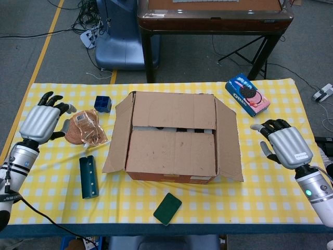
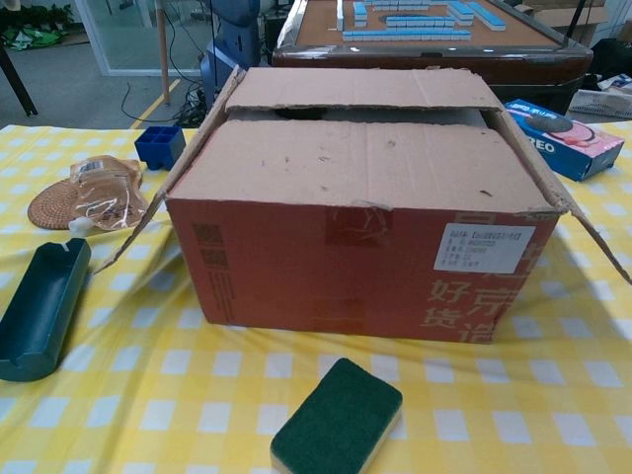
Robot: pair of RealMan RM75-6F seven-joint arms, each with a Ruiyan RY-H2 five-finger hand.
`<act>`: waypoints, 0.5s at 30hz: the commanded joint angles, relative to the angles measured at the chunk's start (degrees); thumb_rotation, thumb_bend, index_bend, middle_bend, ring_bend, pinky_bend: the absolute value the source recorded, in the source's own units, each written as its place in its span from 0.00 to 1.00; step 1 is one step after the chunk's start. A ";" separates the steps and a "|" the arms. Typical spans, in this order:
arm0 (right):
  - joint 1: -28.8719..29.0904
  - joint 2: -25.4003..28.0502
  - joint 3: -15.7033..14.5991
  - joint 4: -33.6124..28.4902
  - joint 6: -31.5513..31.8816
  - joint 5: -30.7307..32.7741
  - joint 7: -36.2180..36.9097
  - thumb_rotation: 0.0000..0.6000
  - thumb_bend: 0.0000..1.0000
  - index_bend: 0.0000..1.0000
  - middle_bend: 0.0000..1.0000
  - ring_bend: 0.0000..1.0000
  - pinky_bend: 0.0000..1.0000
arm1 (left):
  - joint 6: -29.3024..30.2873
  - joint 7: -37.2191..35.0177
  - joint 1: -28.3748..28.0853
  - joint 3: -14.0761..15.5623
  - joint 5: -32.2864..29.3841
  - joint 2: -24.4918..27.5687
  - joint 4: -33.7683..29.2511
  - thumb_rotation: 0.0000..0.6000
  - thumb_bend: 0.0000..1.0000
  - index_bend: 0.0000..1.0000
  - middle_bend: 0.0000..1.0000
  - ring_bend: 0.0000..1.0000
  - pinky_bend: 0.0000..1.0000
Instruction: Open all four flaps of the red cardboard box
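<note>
Occupying the middle of the bench [image 1: 260,203], which wears a yellow-and-white checked cloth: one red cardboard box [image 2: 355,276], printed label on its near face. Side flaps: the left flap [image 1: 115,140] and right flap [image 1: 229,146] both folded outward and sloping down toward the cloth. Long flaps: the near flap [image 1: 171,152] and far flap [image 1: 174,110] both lying flat across the top, a narrow gap between them.

Left hand [image 1: 40,121]: at the bench's left edge, well apart from the box, fingers apart and gently curved, holding nothing. Right hand [image 1: 285,146]: to the right of the box, near the right flap but not touching it, fingers apart, holding nothing.

Also on the bench: dark green oblong tray [image 2: 39,308], left of the box; green rectangular sponge [image 2: 338,417], at the front edge; round woven coaster [image 2: 54,205] with a clear plastic pouch [image 2: 104,193] lying on it; small blue square container [image 2: 158,145]; blue biscuit packet [image 1: 247,94], at the far right corner.
</note>
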 commanded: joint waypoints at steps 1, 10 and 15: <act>1.68 -1.01 0.28 -0.05 -2.11 0.17 -0.36 1.00 0.44 0.21 0.32 0.24 0.23 | 5.33 -0.83 4.94 1.48 1.72 -0.82 -0.82 0.93 0.56 0.39 0.36 0.14 0.00; 6.85 -4.66 1.45 -0.18 -8.15 2.39 -2.20 1.00 0.42 0.08 0.25 0.19 0.24 | 14.14 -0.19 14.51 4.75 4.11 -2.13 -2.58 0.74 0.54 0.39 0.36 0.14 0.00; 10.09 -8.17 2.00 1.22 -11.65 4.53 -3.69 1.00 0.39 0.04 0.19 0.12 0.23 | 18.58 -1.11 19.15 6.24 7.98 -3.37 -1.93 0.71 0.54 0.40 0.36 0.15 0.00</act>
